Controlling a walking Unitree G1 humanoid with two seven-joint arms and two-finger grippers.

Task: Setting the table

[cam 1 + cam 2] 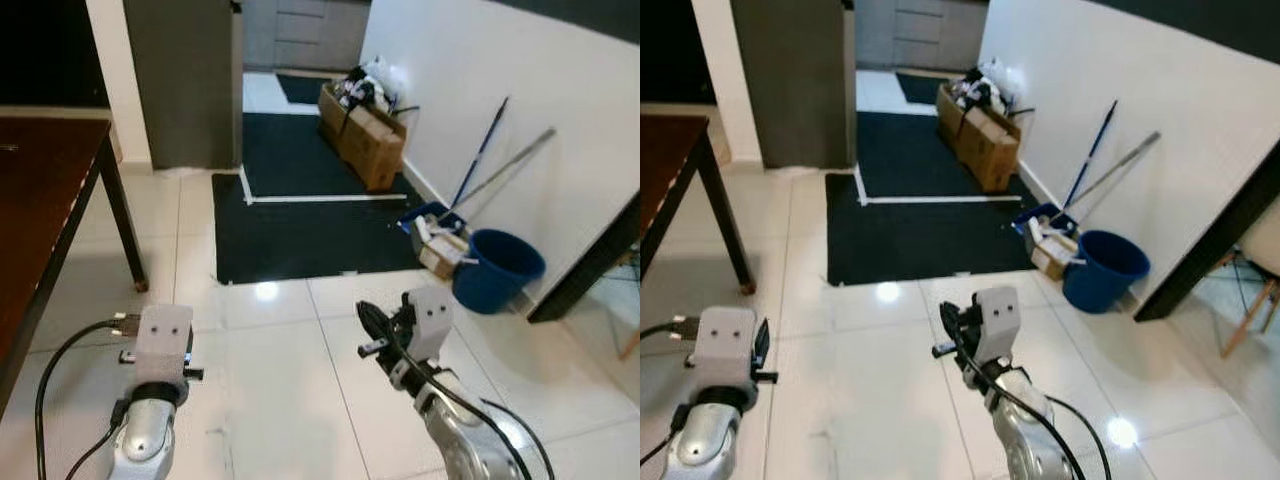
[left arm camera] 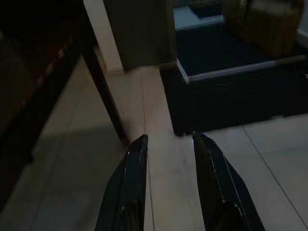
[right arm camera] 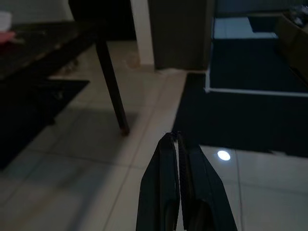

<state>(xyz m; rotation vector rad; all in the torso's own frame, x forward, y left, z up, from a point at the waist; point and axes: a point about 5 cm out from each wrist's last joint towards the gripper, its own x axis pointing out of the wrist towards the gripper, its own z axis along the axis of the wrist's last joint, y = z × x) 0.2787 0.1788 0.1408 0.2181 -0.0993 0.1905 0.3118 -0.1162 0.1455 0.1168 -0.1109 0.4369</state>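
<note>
A dark wooden table (image 1: 40, 190) stands at my left, and one slim leg (image 1: 126, 215) comes down to the tiles. My left gripper (image 2: 168, 139) hovers low over the white floor near that leg (image 2: 103, 91). It is open, with nothing between the fingers. My right gripper (image 3: 174, 135) is shut and empty, and it points across the tiles toward the table (image 3: 43, 48). Seen from the head, it (image 1: 372, 325) hangs above the floor at centre right. Something small and pale (image 3: 5, 29) lies on the tabletop, too blurred to name.
A black mat (image 1: 300, 215) edged with white tape lies ahead. Behind it are a grey cabinet (image 1: 185, 80) and cardboard boxes (image 1: 362, 135). A blue bucket (image 1: 497, 268), clutter and mop handles (image 1: 480, 150) stand by the right wall. A dark door frame (image 1: 590, 270) and a chair leg (image 1: 1250, 300) are at far right.
</note>
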